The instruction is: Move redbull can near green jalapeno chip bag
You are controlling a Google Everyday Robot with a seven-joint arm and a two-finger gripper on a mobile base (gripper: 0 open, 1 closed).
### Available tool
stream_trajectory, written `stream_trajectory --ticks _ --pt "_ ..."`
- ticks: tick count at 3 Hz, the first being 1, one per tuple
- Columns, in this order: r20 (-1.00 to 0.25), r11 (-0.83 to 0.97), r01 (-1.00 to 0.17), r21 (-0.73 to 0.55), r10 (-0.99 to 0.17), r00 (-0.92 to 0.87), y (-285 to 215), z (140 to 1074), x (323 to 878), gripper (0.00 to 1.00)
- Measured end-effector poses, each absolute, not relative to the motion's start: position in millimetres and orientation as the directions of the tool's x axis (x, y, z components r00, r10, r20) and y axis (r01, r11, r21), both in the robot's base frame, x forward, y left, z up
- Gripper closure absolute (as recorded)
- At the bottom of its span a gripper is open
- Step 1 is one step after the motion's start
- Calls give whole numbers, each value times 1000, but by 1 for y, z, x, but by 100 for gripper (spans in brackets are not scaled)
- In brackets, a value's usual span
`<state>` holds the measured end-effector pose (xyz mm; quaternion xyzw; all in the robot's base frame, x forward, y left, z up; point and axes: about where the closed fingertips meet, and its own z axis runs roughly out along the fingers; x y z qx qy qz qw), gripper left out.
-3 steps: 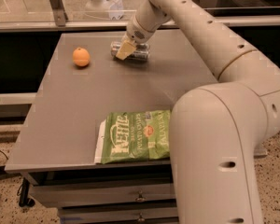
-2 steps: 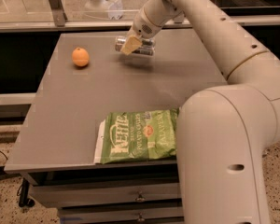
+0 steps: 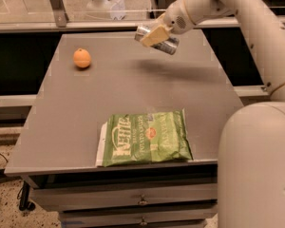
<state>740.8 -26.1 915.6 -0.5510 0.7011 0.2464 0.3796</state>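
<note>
The redbull can [image 3: 168,44] is a silver can lying on its side in the air, held above the far middle of the grey table [image 3: 61,127]. My gripper [image 3: 154,34] is shut on the can, its tan fingers across the can's middle. The can's shadow falls on the table below and to the right. The green jalapeno chip bag [image 3: 145,137] lies flat near the table's front edge, with white "Kettle" lettering and a white left edge. The can is well behind the bag and apart from it.
An orange fruit [image 3: 81,58] sits on the table at the far left. My white arm reaches in from the right and its large base segment [image 3: 256,170] covers the table's front right corner. Drawers lie under the table's front edge.
My gripper has lifted the can off the table's far side and carried it up and to the right. The bag and the orange have not moved.
</note>
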Motion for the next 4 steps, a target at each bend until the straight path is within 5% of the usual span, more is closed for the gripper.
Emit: stream_trajectory --ticks 4 --pt "-961 463 -872 160 -130 -245 -180 939 647 100"
